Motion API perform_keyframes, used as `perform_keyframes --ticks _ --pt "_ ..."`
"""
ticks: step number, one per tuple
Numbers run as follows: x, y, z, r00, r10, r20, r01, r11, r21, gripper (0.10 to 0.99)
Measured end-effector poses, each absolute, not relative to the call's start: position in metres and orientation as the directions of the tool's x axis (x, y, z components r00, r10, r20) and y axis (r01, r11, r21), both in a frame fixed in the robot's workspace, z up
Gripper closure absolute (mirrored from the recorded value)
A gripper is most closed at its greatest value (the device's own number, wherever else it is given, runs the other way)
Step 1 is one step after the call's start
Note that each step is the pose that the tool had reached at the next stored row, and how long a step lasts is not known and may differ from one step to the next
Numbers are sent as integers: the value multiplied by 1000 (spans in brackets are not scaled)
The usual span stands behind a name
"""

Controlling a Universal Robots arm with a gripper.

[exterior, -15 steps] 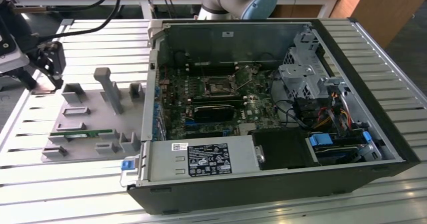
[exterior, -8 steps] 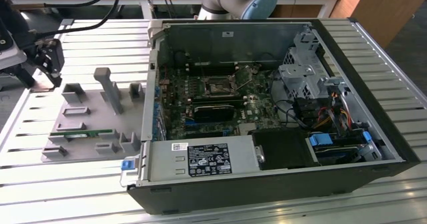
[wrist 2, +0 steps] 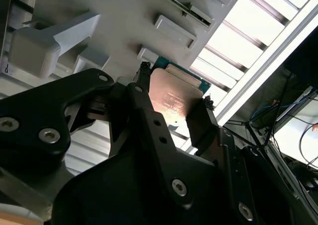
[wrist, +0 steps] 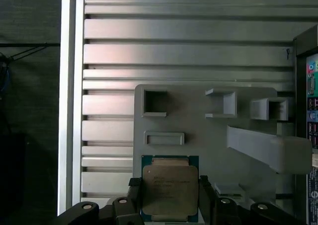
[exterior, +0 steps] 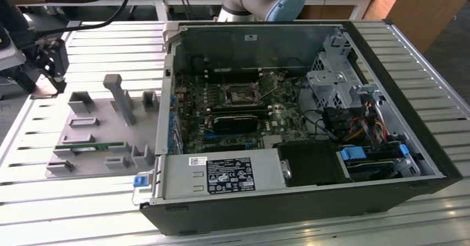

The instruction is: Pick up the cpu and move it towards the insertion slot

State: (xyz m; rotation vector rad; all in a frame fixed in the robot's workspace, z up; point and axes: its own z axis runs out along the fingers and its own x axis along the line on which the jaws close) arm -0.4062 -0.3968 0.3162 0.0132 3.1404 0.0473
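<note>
cpu clamped between the gripper's fingers

cpu (wrist: 170, 190) is held in the gripper (wrist: 170, 199), whose black fingers (wrist: 205, 197) press against two opposite edges in the first wrist view. behind it is the gray holder plate (wrist: 198, 120) on the slatted table (wrist: 149, 56). in the exterior view the insertion slot (exterior: 240, 96) lies well apart, inside the open computer case (exterior: 294, 213).
</note>
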Motion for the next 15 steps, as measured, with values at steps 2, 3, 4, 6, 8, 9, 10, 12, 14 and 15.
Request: perform_keyframes --ticks 2,3,4,6,8,9,10,12,14,15 --pt "-406 -397 318 -1000 8 -1 8 1000 30 545" --pt "-406 -397 319 -1000 8 -1 8 1000 30 545" --pt "-406 -397 320 -1000 8 -1 8 1000 30 545" --pt "-406 -397 321 -1000 8 -1 8 1000 30 545" --pt "-406 -397 323 -1000 8 -1 8 1000 30 545" --pt "-406 -397 324 -1000 8 -1 8 1000 30 545" --pt "-406 -397 325 -1000 8 -1 8 1000 30 545" --pt "-406 -397 327 -1000 8 -1 8 1000 30 545" --pt "-406 -396 329 -1000 8 -1 8 1000 30 545" --pt "-406 -396 330 -1000 8 -1 8 1000 30 545"
